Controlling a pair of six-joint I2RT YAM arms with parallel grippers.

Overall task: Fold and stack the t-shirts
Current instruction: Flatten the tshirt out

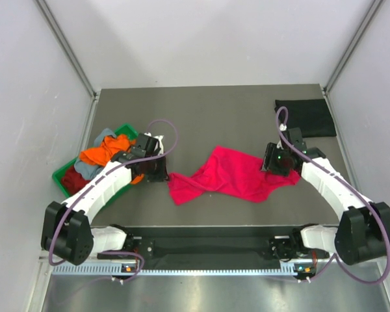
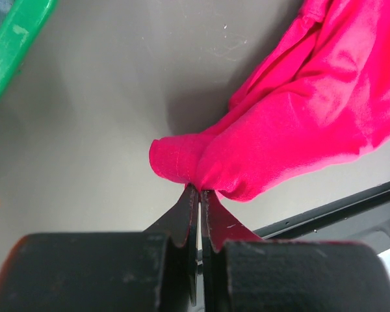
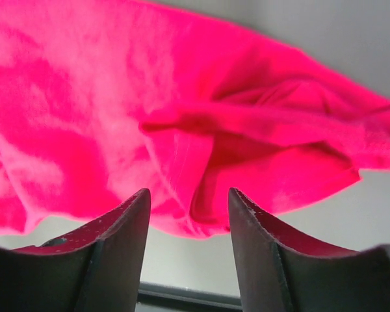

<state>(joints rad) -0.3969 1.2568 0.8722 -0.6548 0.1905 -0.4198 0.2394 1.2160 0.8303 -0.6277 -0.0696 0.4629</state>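
A bright pink-red t-shirt [image 1: 227,174] lies crumpled in the middle of the table. My left gripper [image 1: 168,175] [image 2: 199,189] is shut on its bunched left end [image 2: 182,159], low above the grey surface. At the shirt's right edge, my right gripper [image 1: 270,168] [image 3: 188,195] stands open, and the shirt's folded hem [image 3: 201,218] hangs just past its fingertips, unclamped. A black t-shirt [image 1: 305,117] lies folded at the back right. Orange [image 1: 104,151], grey-blue [image 1: 104,135] and dark red [image 1: 75,179] t-shirts are piled in the tray.
The green plastic tray [image 1: 57,174] [image 2: 13,39] sits at the left edge, close to my left arm. White walls enclose the table on three sides. A black rail [image 2: 338,214] runs along the near edge.
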